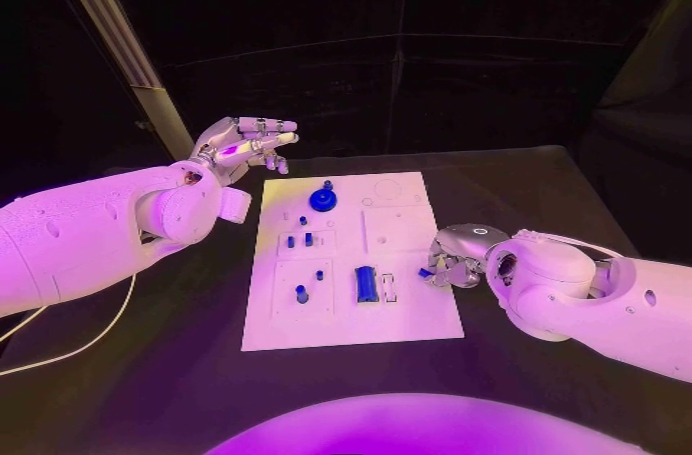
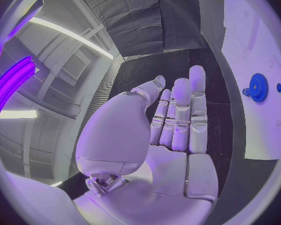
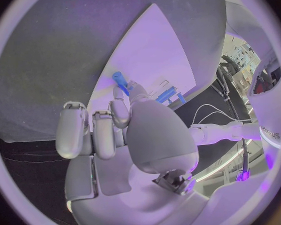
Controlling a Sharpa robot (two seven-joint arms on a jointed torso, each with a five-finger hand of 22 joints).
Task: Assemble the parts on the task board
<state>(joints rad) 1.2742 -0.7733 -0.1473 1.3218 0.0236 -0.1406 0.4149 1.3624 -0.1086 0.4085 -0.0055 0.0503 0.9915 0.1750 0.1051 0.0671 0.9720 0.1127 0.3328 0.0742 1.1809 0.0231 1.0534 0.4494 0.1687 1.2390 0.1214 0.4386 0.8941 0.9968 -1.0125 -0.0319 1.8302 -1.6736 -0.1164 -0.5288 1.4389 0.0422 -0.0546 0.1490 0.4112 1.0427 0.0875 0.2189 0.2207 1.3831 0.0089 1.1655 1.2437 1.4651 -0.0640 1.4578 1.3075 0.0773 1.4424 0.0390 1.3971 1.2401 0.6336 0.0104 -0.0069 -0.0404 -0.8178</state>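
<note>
Step in hand, as you'd judge it: carrying one part to its seat. Your right hand (image 1: 459,260) sits at task board (image 1: 411,320) right edge, pinching small blue peg (image 3: 120,79) at fingertips. Left hand (image 1: 248,143) raised off board's far-left corner, fingers extended and apart, holding nothing. Blue gear (image 1: 323,198) stands near board's far end; blue block (image 1: 366,282) lies mid-board. Next: you move peg over its hole, keep it upright, lower gently. Which hole, can't tell.

White task board (image 1: 411,320) lies flat mid-table. A blue gear (image 1: 323,199) sits near its far edge, small blue pegs (image 1: 299,241) stand below it, and a long blue block (image 1: 366,283) lies lower down. A small blue part (image 1: 427,272) sits at the right edge.
</note>
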